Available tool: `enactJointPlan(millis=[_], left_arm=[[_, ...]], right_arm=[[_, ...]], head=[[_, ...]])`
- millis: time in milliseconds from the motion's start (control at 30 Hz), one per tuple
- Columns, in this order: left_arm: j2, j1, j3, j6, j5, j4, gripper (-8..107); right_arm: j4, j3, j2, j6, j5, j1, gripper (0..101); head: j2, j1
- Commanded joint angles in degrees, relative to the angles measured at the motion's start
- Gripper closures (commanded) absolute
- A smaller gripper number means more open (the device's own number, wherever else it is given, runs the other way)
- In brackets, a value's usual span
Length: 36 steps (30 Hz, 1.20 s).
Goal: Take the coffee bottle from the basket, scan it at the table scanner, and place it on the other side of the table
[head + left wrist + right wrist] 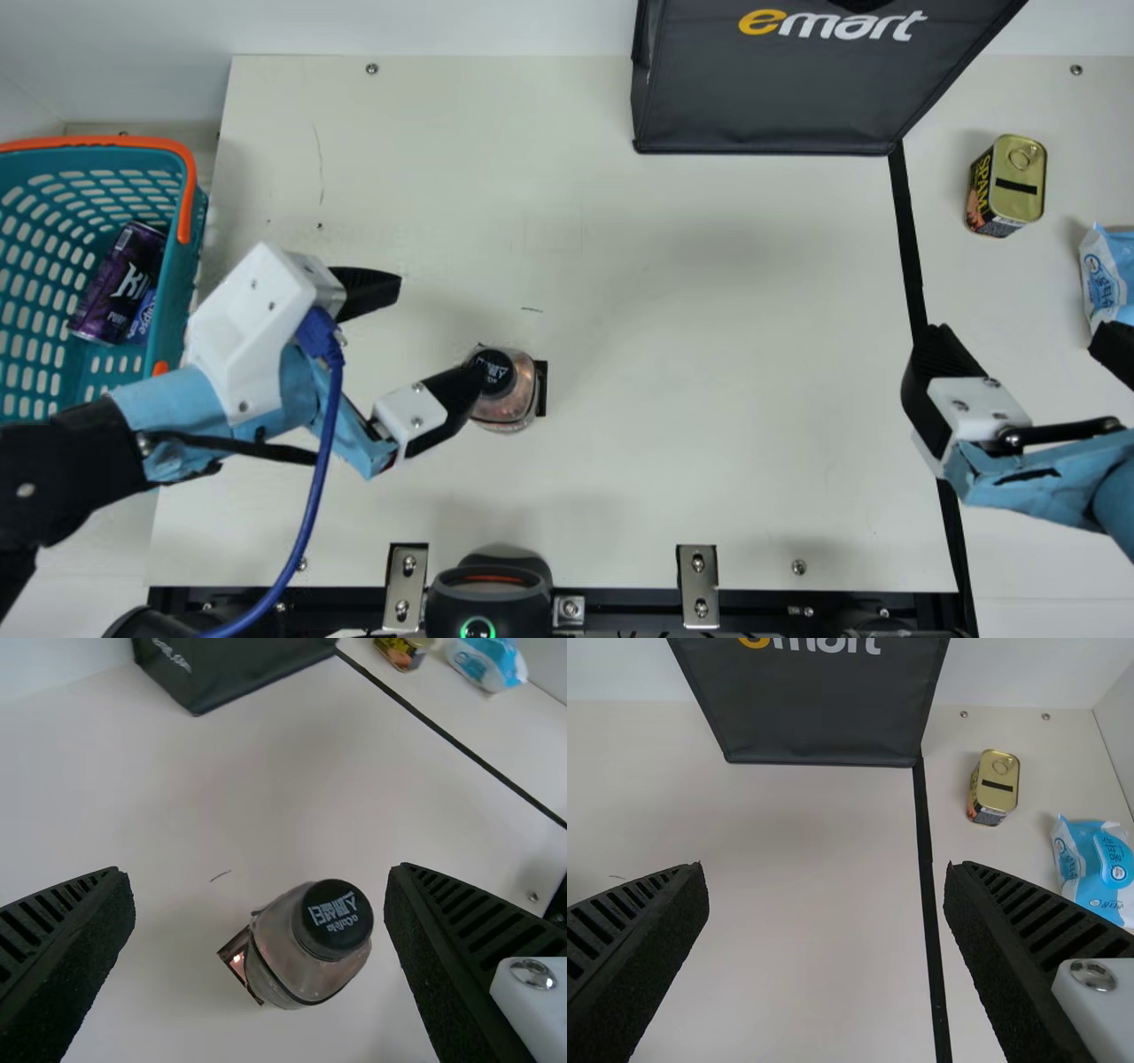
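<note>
Far left, beyond your left gripper's white housing, you've got the teal basket (182,266) with its orange handle. Purple can (120,288) lying inside, part of a blue item (144,317) next to it.

Your left gripper (441,325) is open wide, released, gripping nothing. It hangs over the table (691,461), fingers spread. The coffee bottle (509,403) stands upright on the table at the gripper, out of the basket. In the main view, one fingertip overlaps the edge of its black cap (493,372). In your left wrist view the bottle sits between the two fingers, much nearer one of them, with a gap showing between cap and that finger. So you're around it in view, not clamped on it.

Table scanner (489,589) is at the near table edge, on your side of the left gripper and the bottle, green ring lit.

Dark bag (762,97) is at the far side of the table, ahead and left of your right gripper (1019,341). That gripper is also open wide and holds nothing; both wrist views give you fingers well apart. Black strip (908,239) runs by its left finger. Gold tin (1019,182) stands ahead of it, blue-white pouch (1105,275) ahead and right, nearer the fingers.
</note>
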Motion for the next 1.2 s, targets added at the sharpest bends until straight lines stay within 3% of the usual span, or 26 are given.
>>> enactJointPlan(millis=[0, 300, 667, 933, 1167], left_arm=[[-0.07, -1.03, -0.62, -12.89, -1.40, 7.43, 9], [1.81, -6.91, -7.85, -37.19, 1.74, 26.70, 9], [8.03, -20.98, -20.11, -61.84, 10.44, 45.70, 9], [13.62, -30.25, -25.50, -78.37, 16.87, 56.00, 9], [17.80, -34.80, -27.84, -89.18, 21.37, 60.30, 9]], right_arm=[[0.00, 0.00, 0.00, 0.00, 0.00, 0.00, 6], [0.00, 0.00, 0.00, 0.00, -0.05, 0.00, 6], [0.00, 0.00, 0.00, 0.00, -0.05, 0.00, 6], [0.00, 0.00, 0.00, 0.00, -0.05, 0.00, 6], [0.00, 0.00, 0.00, 0.00, -0.05, 0.00, 6]], head=[[0.00, -1.57], [0.00, -1.57], [0.00, -1.57], [0.00, -1.57], [0.00, -1.57]])
